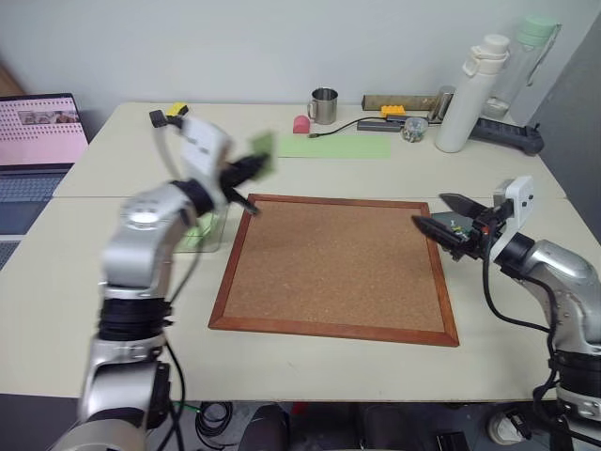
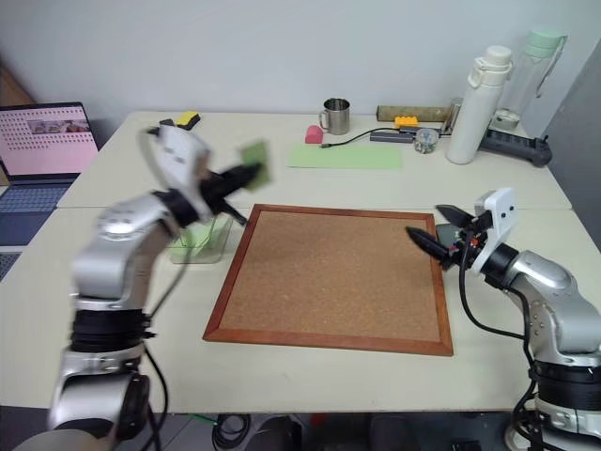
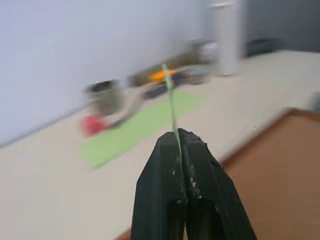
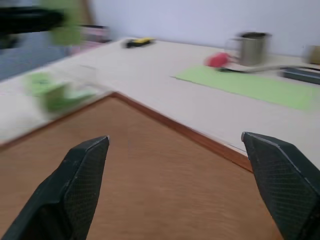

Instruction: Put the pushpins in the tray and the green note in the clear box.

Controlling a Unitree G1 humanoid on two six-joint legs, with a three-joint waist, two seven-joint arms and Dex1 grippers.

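- Head views: your left tool (image 1: 252, 175) is clamped on the green note (image 1: 262, 153), raised above the counter (image 1: 376, 174) near the clear box (image 2: 202, 240).
- Left wrist view: the note stands edge-on between the closed fingers (image 3: 162, 175).
- Right wrist view: your right tool (image 4: 185, 185) is spread wide, empty, over the corkboard (image 4: 150, 185).

wall (image 1: 235, 47): plain pale, behind far edge | table (image 1: 310, 366): cream, two pushed together | laptop (image 1: 33, 141): open, far-left corner
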